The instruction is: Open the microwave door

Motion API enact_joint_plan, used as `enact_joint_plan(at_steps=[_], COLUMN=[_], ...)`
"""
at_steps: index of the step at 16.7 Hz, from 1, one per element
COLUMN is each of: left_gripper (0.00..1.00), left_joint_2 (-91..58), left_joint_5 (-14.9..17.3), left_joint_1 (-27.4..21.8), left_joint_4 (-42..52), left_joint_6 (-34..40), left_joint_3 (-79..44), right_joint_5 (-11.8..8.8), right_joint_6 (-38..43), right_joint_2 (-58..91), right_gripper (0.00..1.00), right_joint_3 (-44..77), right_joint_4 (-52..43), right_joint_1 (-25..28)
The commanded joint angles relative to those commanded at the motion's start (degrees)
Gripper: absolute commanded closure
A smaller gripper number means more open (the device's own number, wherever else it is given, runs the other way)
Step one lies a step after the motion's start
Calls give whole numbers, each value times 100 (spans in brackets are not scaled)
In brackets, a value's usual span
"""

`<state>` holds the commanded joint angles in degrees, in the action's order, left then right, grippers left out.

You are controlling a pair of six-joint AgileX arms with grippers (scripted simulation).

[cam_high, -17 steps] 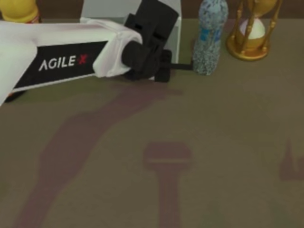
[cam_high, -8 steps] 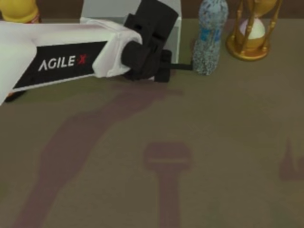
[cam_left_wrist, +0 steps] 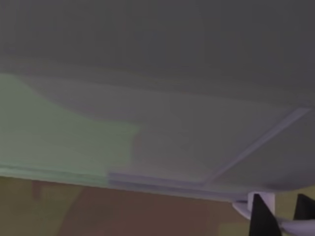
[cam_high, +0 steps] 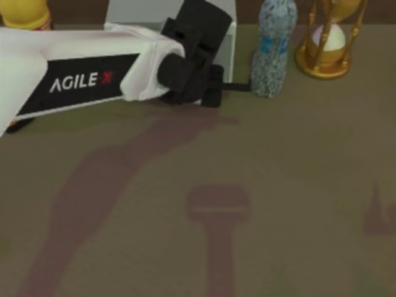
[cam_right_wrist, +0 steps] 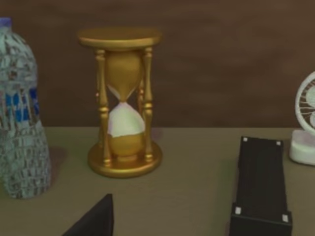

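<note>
The silver-grey microwave (cam_high: pixel 139 12) stands at the back of the table, left of centre, mostly covered by my left arm. My left gripper (cam_high: pixel 198 59) is pressed up against its front. In the left wrist view the microwave door (cam_left_wrist: pixel 187 123) fills the picture, and a greenish patch (cam_left_wrist: pixel 59 137) shows on its grey surface. The white bar handle (cam_left_wrist: pixel 263 199) runs between the two black fingers (cam_left_wrist: pixel 258 219) of my left gripper (cam_left_wrist: pixel 281 221), which is shut on it. A black part of my right gripper (cam_right_wrist: pixel 96 221) shows only in its own wrist view; it is parked off to the right.
A speckled bottle (cam_high: pixel 272 49) stands just right of the microwave, close to the left gripper. A gold hourglass (cam_high: pixel 331 37) is farther right. A yellow object (cam_high: pixel 25 12) sits at the back left. A black box (cam_right_wrist: pixel 261 187) and a white fan (cam_right_wrist: pixel 305 123) lie on the right.
</note>
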<state>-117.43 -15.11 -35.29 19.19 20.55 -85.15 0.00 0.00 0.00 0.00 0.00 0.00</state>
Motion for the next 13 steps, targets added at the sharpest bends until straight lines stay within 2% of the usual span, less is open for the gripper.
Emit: enact_joint_plan(at_steps=[7,13], left_gripper=[100,100], left_joint_2=[0,145], left_joint_5=[0,179], left_joint_1=[0,19], left_joint_4=[0,-131], left_joint_6=[0,-197], left_joint_3=[0,244], right_joint_5=[0,0], right_joint_6=[0,0], right_joint_2=[0,0], right_gripper=[0,0], right_joint_3=[0,0], right_joint_4=[0,0], right_joint_1=[0,0])
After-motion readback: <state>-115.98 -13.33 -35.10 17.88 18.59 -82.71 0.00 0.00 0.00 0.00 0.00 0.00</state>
